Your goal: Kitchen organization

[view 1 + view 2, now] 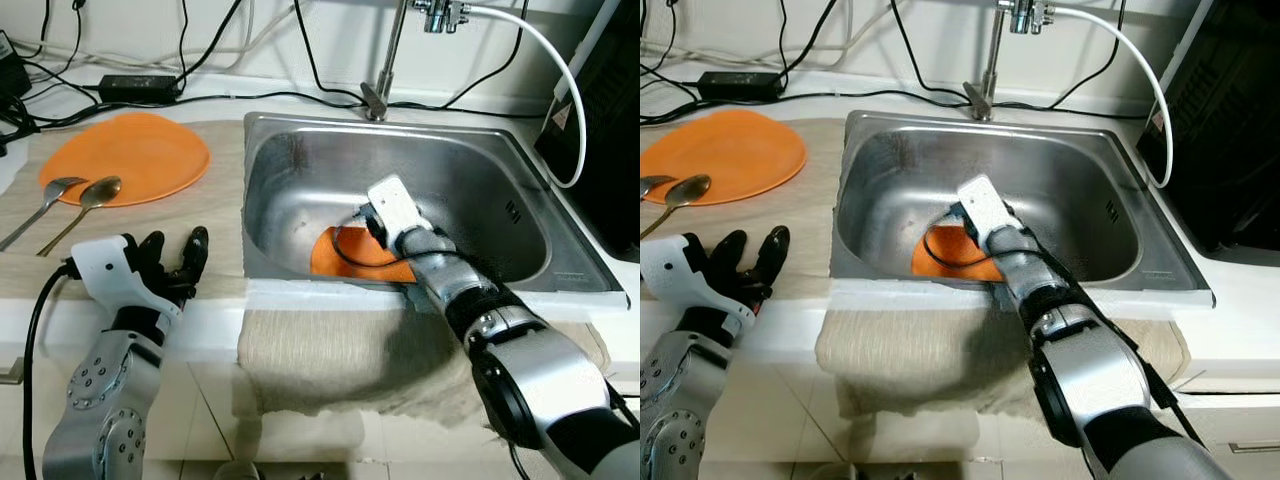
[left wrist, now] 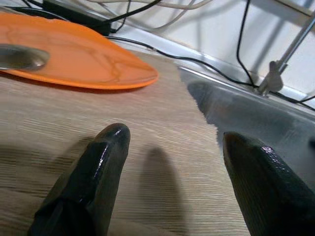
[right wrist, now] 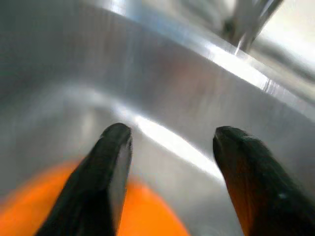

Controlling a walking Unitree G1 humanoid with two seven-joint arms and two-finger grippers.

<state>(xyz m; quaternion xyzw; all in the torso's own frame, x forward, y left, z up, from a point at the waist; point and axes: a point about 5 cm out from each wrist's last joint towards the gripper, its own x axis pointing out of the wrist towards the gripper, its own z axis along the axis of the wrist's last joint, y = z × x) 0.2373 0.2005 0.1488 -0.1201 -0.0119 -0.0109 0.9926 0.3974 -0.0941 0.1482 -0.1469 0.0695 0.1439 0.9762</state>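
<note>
The right gripper (image 3: 167, 142) reaches out over the steel sink (image 1: 500, 170), its two black fingers (image 3: 110, 167) spread well apart with nothing between them; they hover well above an orange plate (image 1: 345, 255) that lies on the sink's floor near its front wall; the white wrist housing and a black cable loop over the plate in the eye views. The left gripper (image 1: 175, 255) rests over the counter just left of the sink, fingers parted and holding nothing, its tips above a beige woven mat (image 2: 147, 128) that covers the counter up to the sink's left rim; a second orange plate (image 1: 130, 155) lies on that mat further left of the sink, with a metal fork and a metal spoon at its near edge, their heads resting on the plate. A faucet (image 1: 385, 60) stands behind the sink, a white hose (image 1: 560, 90) curving down to the sink's right; black cables and a power adapter (image 1: 140, 87) lie along the wall behind; a beige cloth (image 1: 330, 355) hangs over the counter's front edge below the sink.
</note>
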